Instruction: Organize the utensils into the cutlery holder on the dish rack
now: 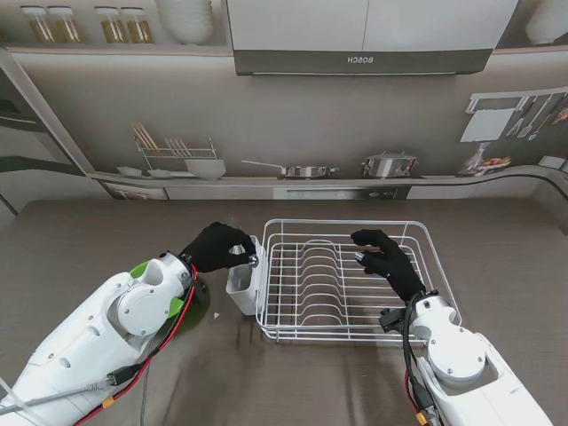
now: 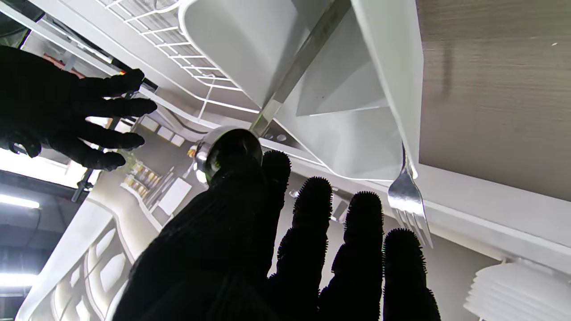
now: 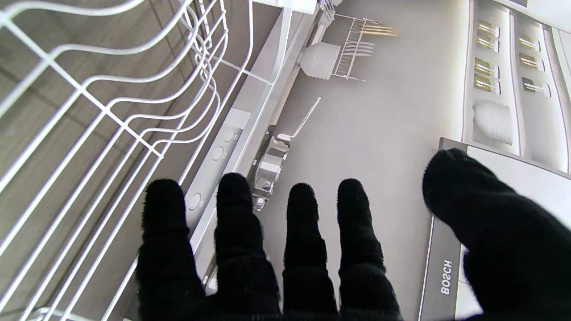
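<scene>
We count two utensils in view, one spoon (image 2: pixel 229 149) and one fork (image 2: pixel 408 196), and both are at the single white cutlery holder (image 1: pixel 241 288) that hangs on the left outer side of the dish rack (image 1: pixel 426 257). In the left wrist view the spoon's handle runs down into the holder while its rounded bowl sticks out past the rim, right against the tip of our left thumb. The fork sits at the holder's opposite rim with its tines pointing out of the holder; its handle is hidden by the holder wall.

Our left hand (image 1: pixel 216 246) is over the holder's mouth. The thumb touches the spoon bowl and the four fingers (image 2: pixel 312 209) are stretched out side by side with small gaps, not curled round anything. Whether the thumb and a finger are actually pinching the spoon we cannot tell, as the glove hides the contact.

Our right hand (image 1: pixel 388 262) hovers over the right half of the rack, well apart from the holder, with all five fingers spread and nothing in its grasp; the right wrist view shows four fingers and the thumb parted over the white wires.

There is one rack, of white wire with a row of curved plate dividers down its middle, and it holds no dishes. It stands on the brown wood-grain table (image 1: pixel 106 240). Both of our arms are white, the left one with a red cable (image 1: pixel 173 319) along it.
</scene>
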